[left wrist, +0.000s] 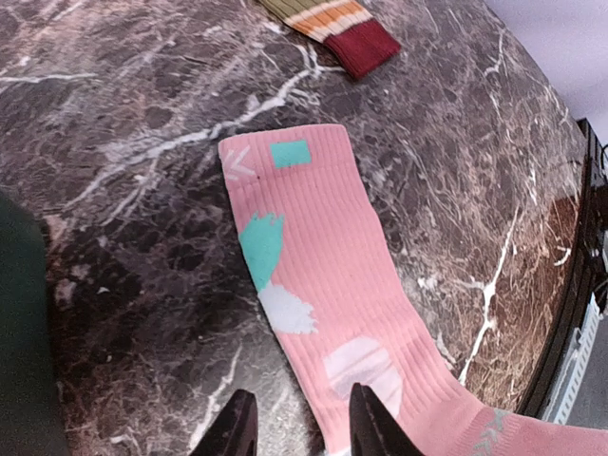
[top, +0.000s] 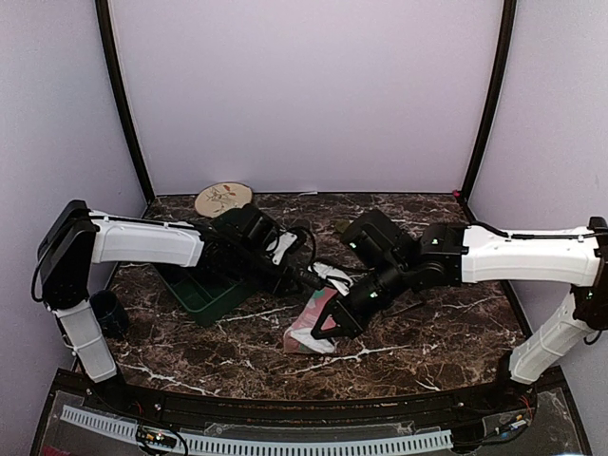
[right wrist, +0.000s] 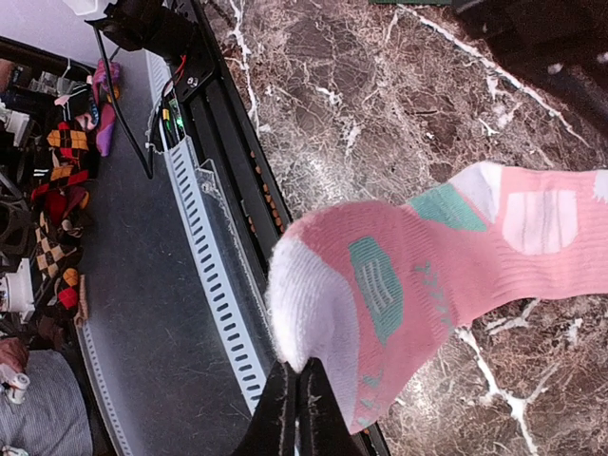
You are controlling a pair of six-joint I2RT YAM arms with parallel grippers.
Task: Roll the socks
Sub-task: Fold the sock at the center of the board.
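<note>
The pink sock [left wrist: 313, 247] with mint and white spots lies stretched along the marble table, its cuff at the far end. My left gripper [left wrist: 302, 427] is open and straddles the sock's left edge, with one fingertip [left wrist: 372, 418] over the fabric and the other over bare table. My right gripper [right wrist: 299, 385] is shut on the white toe of the pink sock [right wrist: 427, 266] and holds that end off the table. From above, the pink sock [top: 306, 330] lies between both grippers at the table's middle. The dark red end of the striped tan sock [left wrist: 337, 24] shows beyond the cuff.
A dark green tray [top: 195, 294] sits under the left arm. A round patterned plate [top: 223, 199] is at the back left. A dark cup [top: 106, 312] stands by the left arm's base. A white perforated strip [right wrist: 204, 275] runs along the table's front edge.
</note>
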